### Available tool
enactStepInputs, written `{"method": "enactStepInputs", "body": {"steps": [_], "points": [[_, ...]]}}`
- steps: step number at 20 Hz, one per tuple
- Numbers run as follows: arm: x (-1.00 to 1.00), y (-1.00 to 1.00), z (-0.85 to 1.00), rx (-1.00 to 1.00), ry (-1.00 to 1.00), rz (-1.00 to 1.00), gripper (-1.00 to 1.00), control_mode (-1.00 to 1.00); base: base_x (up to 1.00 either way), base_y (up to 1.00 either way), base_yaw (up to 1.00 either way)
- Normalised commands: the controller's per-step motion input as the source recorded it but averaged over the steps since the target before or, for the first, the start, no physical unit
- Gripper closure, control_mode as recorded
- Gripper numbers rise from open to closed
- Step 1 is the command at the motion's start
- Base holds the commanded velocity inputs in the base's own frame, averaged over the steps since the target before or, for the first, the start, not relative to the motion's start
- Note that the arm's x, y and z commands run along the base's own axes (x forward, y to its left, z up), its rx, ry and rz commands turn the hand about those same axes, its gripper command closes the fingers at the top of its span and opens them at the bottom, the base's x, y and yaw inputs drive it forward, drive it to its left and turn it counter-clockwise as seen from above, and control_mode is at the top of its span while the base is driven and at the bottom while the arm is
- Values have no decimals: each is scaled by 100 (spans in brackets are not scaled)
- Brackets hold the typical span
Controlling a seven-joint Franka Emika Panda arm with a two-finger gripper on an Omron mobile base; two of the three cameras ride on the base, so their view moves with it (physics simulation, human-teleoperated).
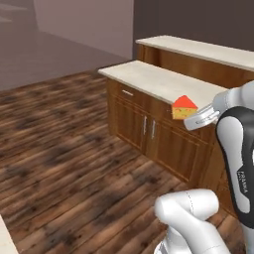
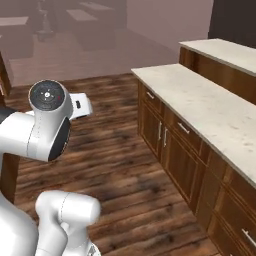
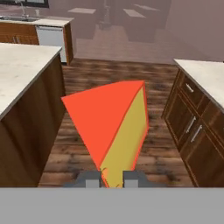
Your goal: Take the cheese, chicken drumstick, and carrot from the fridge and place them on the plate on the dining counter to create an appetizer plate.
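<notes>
1. The gripper [image 3: 110,178] was clamped narrowly on the cheese [image 3: 109,127], which it carried in the air above the wood floor [image 1: 64,163], clear of every surface.
2. In the left base view the cheese [image 1: 184,108] hung just in front of a beige-topped counter [image 1: 158,79] with wooden cabinet doors.
3. Judged from this, the step in hand was carrying the cheese to the plate.
4. The next move would call for finding the plate, driving up to it and lowering the wedge before letting go.
5. Whether the nearby counter was the dining one could not be told.
6. The fingertips [image 3: 92,180] were visible on either side of the wedge's base.
</notes>
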Motion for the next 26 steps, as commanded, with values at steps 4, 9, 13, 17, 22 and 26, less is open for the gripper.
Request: {"method": "enactStepInputs", "body": {"steps": [4, 9, 13, 17, 22, 26], "points": [[0, 0, 0, 0, 0, 0, 100, 100, 100, 0, 33], [0, 0, 0, 0, 0, 0, 100, 100, 100, 0, 30], [0, 0, 0, 0, 0, 0, 100, 100, 100, 0, 29], [0, 0, 0, 0, 0, 0, 100, 100, 100, 0, 27], [0, 0, 0, 0, 0, 0, 100, 100, 94, -11, 14], [0, 0, 0, 0, 0, 0, 100, 100, 87, -15, 6]]}}
